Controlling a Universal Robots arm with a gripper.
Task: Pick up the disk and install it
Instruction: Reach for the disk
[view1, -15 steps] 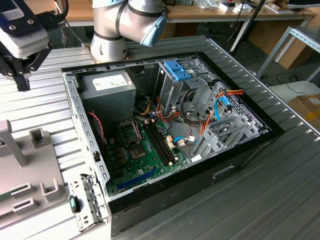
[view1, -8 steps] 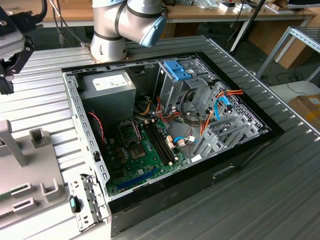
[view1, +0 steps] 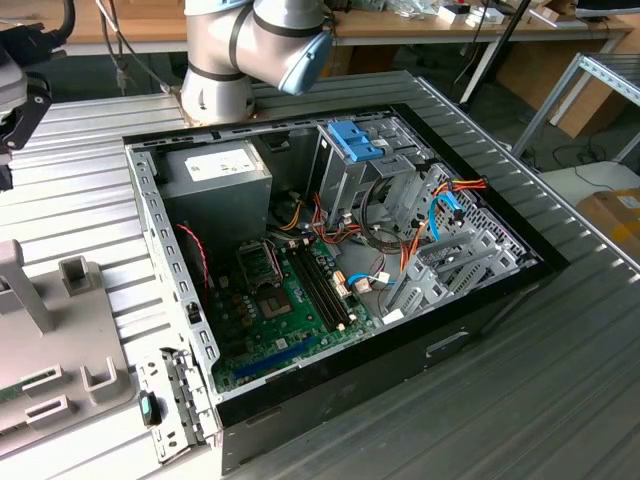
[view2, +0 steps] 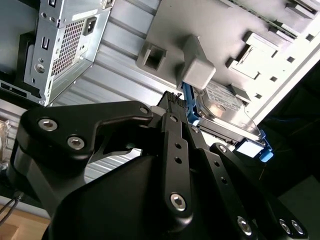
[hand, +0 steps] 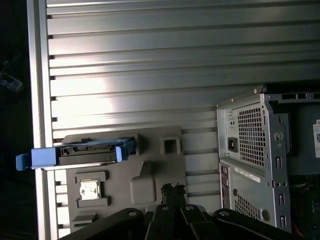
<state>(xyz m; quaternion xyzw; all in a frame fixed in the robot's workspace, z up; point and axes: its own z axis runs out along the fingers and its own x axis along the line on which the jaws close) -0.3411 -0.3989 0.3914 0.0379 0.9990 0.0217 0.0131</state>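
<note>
The disk (hand: 82, 152) is a silver-grey drive in a blue carrier. It stands on edge in a slot of the grey fixture plate (hand: 150, 170), which lies on the ribbed metal table. In the second wrist view the disk (view2: 225, 112) shows its labelled face, next to a grey post (view2: 197, 70). My gripper (hand: 172, 189) hangs above the fixture plate, apart from the disk, with its black fingers together and nothing between them. In the second wrist view the gripper (view2: 172, 97) points at the plate just beside the disk's blue frame.
The open computer case (view1: 330, 260) lies on the table with its motherboard up. It holds a power-supply box (view1: 215, 165) and a drive cage with a blue latch (view1: 355, 140). The case's rear panel (hand: 255, 160) stands close to the fixture. The arm's base (view1: 215, 60) rises behind the case.
</note>
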